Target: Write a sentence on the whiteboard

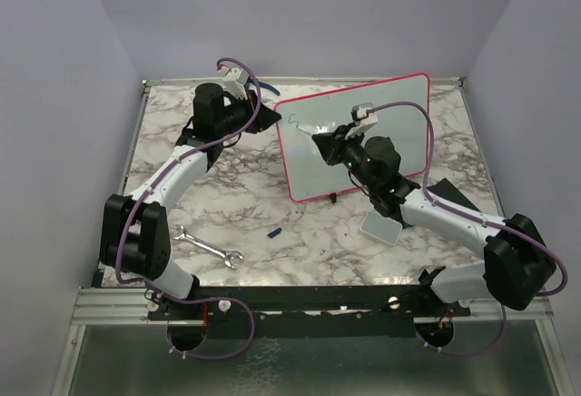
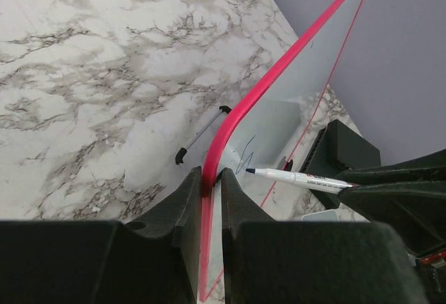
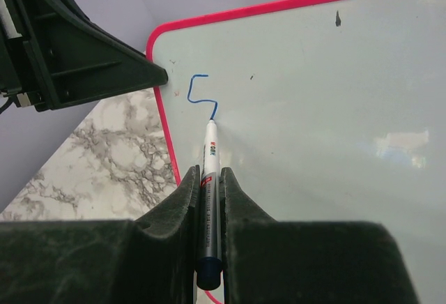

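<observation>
The whiteboard [image 1: 390, 114] stands tilted on the marble table, with a red-pink frame. My left gripper [image 1: 272, 116] is shut on its left edge, the jaws pinching the frame in the left wrist view [image 2: 211, 175]. My right gripper [image 1: 320, 142] is shut on a white and grey marker [image 3: 210, 178], whose tip touches the whiteboard [image 3: 313, 109] near its upper left corner. Of the sentence only one blue S-shaped stroke [image 3: 200, 91] shows; it also shows in the left wrist view [image 2: 247, 157], beside the marker [image 2: 300, 178].
A metal wrench [image 1: 209, 246] and a small blue cap [image 1: 277, 231] lie on the table [image 1: 182, 142] in front of the board. A small grey pad [image 1: 381, 226] lies under my right arm. A black block [image 1: 447, 192] sits right of the board. A wire foot [image 2: 202, 131] props the board.
</observation>
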Motion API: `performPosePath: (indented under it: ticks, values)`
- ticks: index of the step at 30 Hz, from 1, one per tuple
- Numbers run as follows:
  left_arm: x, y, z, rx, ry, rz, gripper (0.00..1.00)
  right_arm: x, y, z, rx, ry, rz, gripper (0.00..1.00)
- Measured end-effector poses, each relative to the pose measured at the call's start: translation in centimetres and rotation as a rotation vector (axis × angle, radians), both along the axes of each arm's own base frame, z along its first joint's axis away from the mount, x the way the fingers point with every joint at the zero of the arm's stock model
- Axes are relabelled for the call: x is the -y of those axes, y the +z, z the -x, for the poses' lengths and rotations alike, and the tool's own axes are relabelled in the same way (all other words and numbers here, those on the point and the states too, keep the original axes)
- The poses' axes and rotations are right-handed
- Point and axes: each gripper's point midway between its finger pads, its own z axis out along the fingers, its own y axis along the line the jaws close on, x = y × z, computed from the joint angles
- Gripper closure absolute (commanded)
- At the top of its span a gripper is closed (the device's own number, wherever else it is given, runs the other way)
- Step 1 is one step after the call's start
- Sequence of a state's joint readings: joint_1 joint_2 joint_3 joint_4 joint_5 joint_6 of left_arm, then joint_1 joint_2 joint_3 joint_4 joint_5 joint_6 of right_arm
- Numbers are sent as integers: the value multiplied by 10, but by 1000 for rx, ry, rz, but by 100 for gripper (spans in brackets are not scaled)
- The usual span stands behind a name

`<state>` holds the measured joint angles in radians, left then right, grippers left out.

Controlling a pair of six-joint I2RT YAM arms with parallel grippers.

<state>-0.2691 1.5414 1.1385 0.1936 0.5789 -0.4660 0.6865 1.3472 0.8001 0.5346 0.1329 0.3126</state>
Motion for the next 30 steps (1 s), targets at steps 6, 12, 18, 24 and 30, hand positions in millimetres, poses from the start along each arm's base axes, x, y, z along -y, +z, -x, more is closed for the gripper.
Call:
performPosePath:
  ticks: [6,12,18,24,30]
  values:
    - [0,0,0,0,0,0,90,-3,-2,2,-4,10,4,99]
    - [0,0,0,0,0,0,90,-5,-3,3,-7,16,6,99]
    - [0,0,0,0,0,0,90,-12,-8,7,-16,42,13,99]
    - [0,0,0,2,-1,1,90,-12,-6,8,-12,47,10,99]
    - [1,2,0,6,-3,3,90,-1,16,20,29,48,-24,100]
